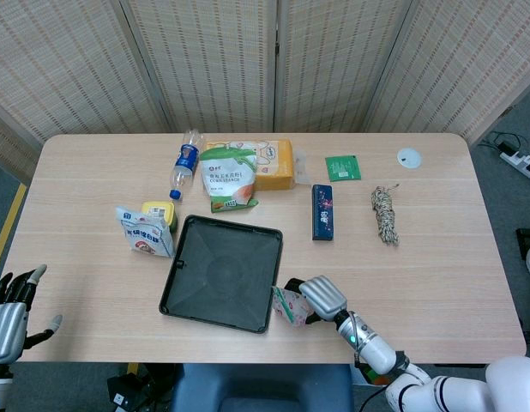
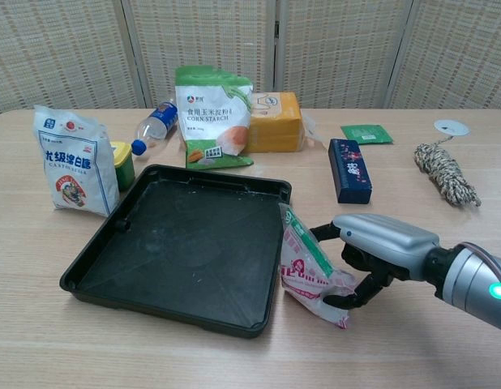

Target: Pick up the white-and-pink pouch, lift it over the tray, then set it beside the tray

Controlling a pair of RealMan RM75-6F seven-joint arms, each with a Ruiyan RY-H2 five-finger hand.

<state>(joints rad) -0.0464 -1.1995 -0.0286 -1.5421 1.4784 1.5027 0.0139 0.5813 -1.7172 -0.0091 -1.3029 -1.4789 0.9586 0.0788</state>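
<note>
The white-and-pink pouch (image 2: 307, 267) (image 1: 288, 305) stands upright against the right edge of the black tray (image 2: 186, 243) (image 1: 222, 270), its green-striped top leaning toward the tray rim. My right hand (image 2: 372, 251) (image 1: 318, 298) grips the pouch from its right side, fingers behind and the thumb in front at its lower corner. My left hand (image 1: 9, 313) shows only in the head view, off the table's front left corner, fingers apart and holding nothing.
A castor sugar bag (image 2: 72, 162) and a yellow-lidded jar (image 2: 123, 162) stand left of the tray. Behind it are a corn starch bag (image 2: 211, 113), a bottle (image 2: 156, 123) and an orange packet (image 2: 275, 120). A dark blue box (image 2: 349, 168), green sachet (image 2: 366, 134) and rope bundle (image 2: 445, 172) lie right.
</note>
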